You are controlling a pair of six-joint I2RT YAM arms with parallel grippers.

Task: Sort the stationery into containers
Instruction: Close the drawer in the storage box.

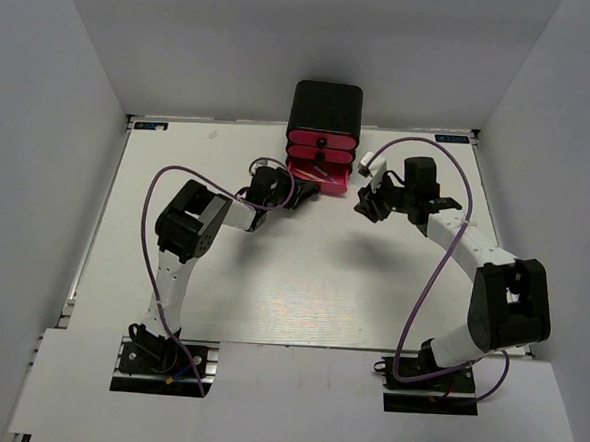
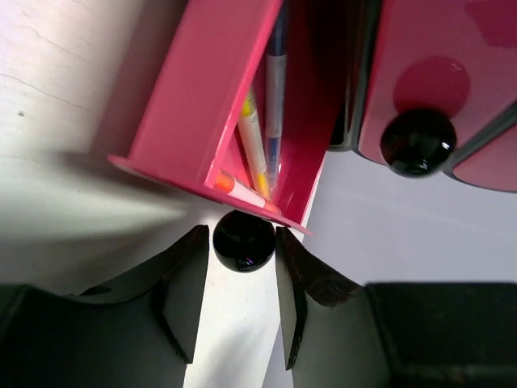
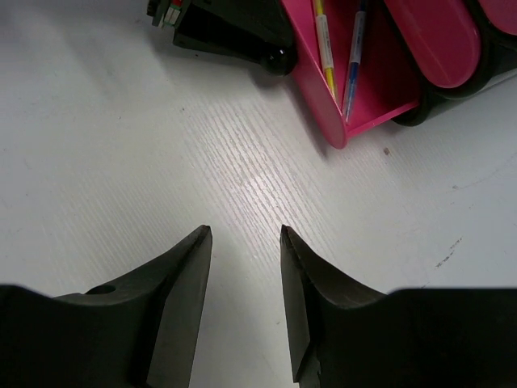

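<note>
From the top, the lowest drawer [image 1: 323, 175] is standing pulled out of the cabinet [image 1: 325, 108], with your left claw [image 1: 305, 194] at its front. In the left wrist view, that claw is standing spread loosely around the knob [image 2: 244, 241], and pens [image 2: 253, 145] are lying inside. The knob is looking glossy, probably slippery, so take it across its middle. In the right wrist view, the right claw [image 3: 242, 234] is hanging spread and empty over the table [image 3: 121, 145].

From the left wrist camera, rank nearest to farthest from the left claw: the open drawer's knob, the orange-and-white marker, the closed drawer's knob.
1. Open drawer's knob, between the jaws of the left claw.
2. Orange-and-white marker, just beyond, at the drawer's front.
3. Closed drawer's knob, farther back, right.
</note>
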